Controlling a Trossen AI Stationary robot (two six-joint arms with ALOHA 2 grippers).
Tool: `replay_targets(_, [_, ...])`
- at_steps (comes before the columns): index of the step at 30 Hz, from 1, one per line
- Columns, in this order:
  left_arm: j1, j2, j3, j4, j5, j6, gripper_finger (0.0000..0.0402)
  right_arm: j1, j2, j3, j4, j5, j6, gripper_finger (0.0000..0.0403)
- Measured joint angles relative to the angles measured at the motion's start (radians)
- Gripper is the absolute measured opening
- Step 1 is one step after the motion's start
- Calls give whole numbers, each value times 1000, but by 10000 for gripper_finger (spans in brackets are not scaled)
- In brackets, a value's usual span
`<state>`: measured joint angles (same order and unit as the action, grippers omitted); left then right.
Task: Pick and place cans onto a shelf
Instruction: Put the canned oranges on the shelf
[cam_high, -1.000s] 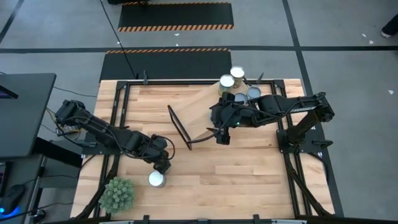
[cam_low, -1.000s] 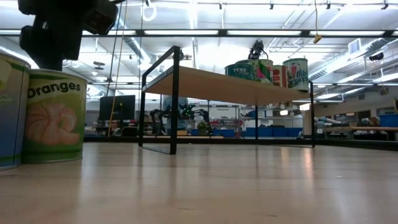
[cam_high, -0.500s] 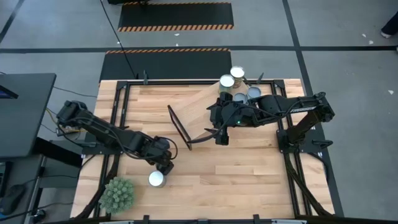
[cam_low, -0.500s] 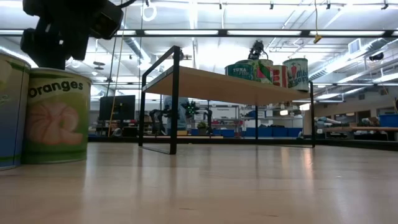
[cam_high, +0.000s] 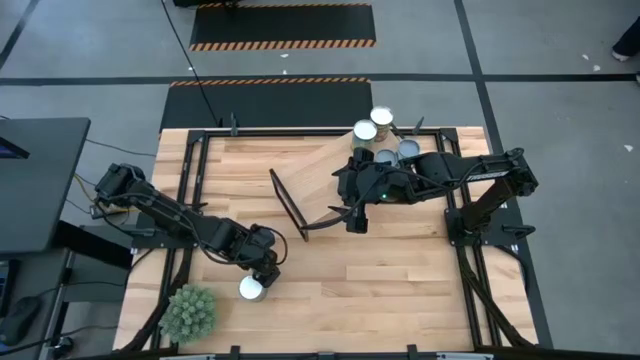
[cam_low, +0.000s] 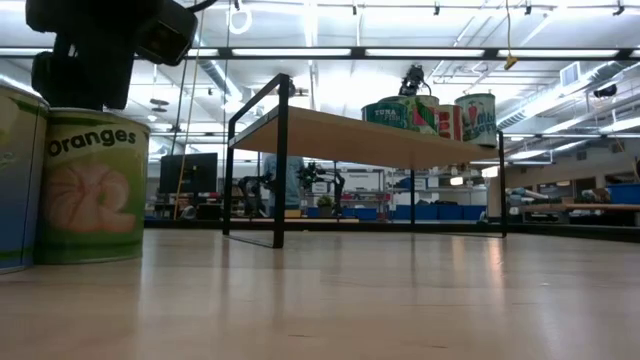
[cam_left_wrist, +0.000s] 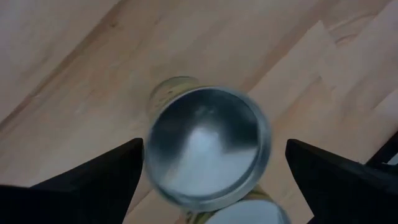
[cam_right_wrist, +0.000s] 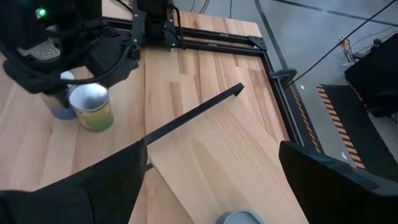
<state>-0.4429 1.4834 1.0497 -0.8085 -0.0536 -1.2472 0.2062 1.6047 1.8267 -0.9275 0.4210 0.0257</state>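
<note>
Clearly the left gripper hangs with jaws spread wide and empty, straddling a shiny silver-topped can with a green "Oranges" label standing upright on the tabletop. The right gripper waits open, holding nothing, over the long light-wood shelf with black end frames, where about four cans already stand; at least two remain on the table.

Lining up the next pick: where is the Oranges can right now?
In the high view the Oranges can stands near the table's front left, beside the green plant, with the open left gripper directly above it.
</note>
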Motion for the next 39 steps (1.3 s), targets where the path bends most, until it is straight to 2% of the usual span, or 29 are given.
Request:
replay_targets(24, [-10, 119, -1, 44, 5, 90, 394, -7, 0, 0, 15, -5, -22, 372])
replay_targets(28, [-4, 120, -1, 44, 6, 91, 373, -8, 0, 0, 16, -5, -28, 372])
replay_targets(35, [6, 119, 0, 44, 3, 108, 315, -8, 0, 0, 16, -10, -37, 372])
replay_targets(39, [20, 116, 0, 41, 8, 106, 312, -8, 0, 0, 16, -19, -48, 372])
